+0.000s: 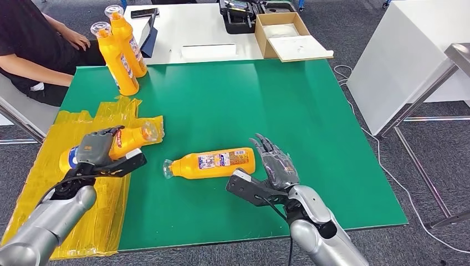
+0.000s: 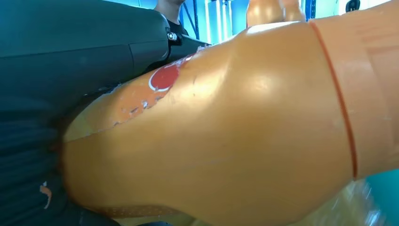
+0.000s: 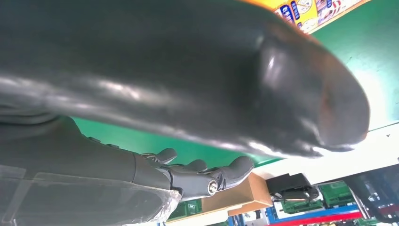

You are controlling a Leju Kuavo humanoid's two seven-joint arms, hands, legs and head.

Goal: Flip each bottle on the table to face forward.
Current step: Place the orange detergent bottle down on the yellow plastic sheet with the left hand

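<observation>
Two orange bottles stand upright at the green table's far left corner. A third orange bottle lies on its side in the middle near the front, label up, cap pointing left. My right hand is open just beside its base end, fingers straight; its thumb looms large in the right wrist view, with a strip of the label behind it. My left hand grips a fourth orange bottle lying over the yellow sheet; its body shows close up in the left wrist view.
A crinkled yellow plastic sheet covers the table's left front edge. A person in black sits at the far left. Behind the green mat is a white table with an open cardboard box and a black case. A white cabinet stands at the right.
</observation>
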